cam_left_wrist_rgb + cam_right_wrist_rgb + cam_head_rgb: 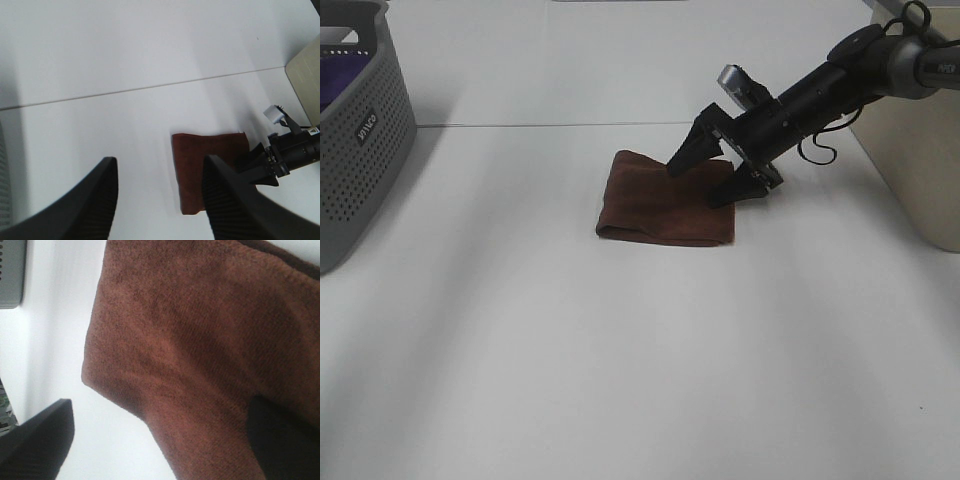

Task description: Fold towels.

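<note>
towel [660, 208], reddish-brown and already folded into a compact rectangle, lies flat on the white table [620, 370] right of centre, its long axis running near to far. right gripper [712, 176] hangs over its far right corner, jaws spread wide and holding nothing. left gripper [160, 200] is raised well off to the left, jaws apart and empty, so the right arm is nearer.

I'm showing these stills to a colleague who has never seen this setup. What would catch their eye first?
Most striking is the dark reddish-brown towel, folded and lying alone near the middle of the white table. Right over its far right corner hangs the black right gripper, jaws spread wide, nothing held between them. At the left edge stands a grey perforated basket.
</note>
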Available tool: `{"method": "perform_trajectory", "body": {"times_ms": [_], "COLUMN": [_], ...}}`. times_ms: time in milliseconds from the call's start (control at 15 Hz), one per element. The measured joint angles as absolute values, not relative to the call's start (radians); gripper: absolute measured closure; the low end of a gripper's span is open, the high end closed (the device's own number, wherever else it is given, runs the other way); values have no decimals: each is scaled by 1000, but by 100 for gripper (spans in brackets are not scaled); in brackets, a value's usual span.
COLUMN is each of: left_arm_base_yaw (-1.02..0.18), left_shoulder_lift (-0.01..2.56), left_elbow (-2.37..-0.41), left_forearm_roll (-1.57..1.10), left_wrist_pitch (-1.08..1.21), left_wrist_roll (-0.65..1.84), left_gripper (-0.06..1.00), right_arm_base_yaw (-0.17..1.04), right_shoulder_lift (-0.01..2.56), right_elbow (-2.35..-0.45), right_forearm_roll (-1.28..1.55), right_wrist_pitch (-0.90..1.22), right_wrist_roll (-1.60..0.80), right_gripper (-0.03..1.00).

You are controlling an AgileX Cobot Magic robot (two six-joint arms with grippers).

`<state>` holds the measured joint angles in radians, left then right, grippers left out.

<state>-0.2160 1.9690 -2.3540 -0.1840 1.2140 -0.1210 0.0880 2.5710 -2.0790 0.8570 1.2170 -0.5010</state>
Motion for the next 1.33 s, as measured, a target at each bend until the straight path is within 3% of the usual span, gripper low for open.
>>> {"method": "perform_trajectory", "body": {"times_ms": [200, 600, 667, 733, 1333], "left_arm_base_yaw": [-216, -216, -216, -216, -216], "left_shoulder_lift": [1853, 1521, 1521, 1352, 819], "left_elbow": [-2288, -1852, -1852, -1647, -932], "left_forearm_roll": [-120, -15, -15, 8, 21], "left_wrist_pitch": [1214, 1215, 1215, 1216, 1219], "left_wrist_roll": [-121, -121, -121, -124, -180], "left_gripper": [46, 46, 46, 46, 46], "right_arm_base_yaw": [88, 88, 88, 88, 88], "right_shoulder_lift": [2499, 2244, 2244, 2116, 1440], "right_elbow": [-2079, -2060, -2060, -1976, -1281], "right_forearm_roll": [758, 464, 464, 398, 349], "right_wrist_pitch": [1216, 1214, 1214, 1213, 1215], "right_wrist_roll": [-482, -312, -312, -287, -266], "right_gripper": [7, 7, 7, 7, 7]}}
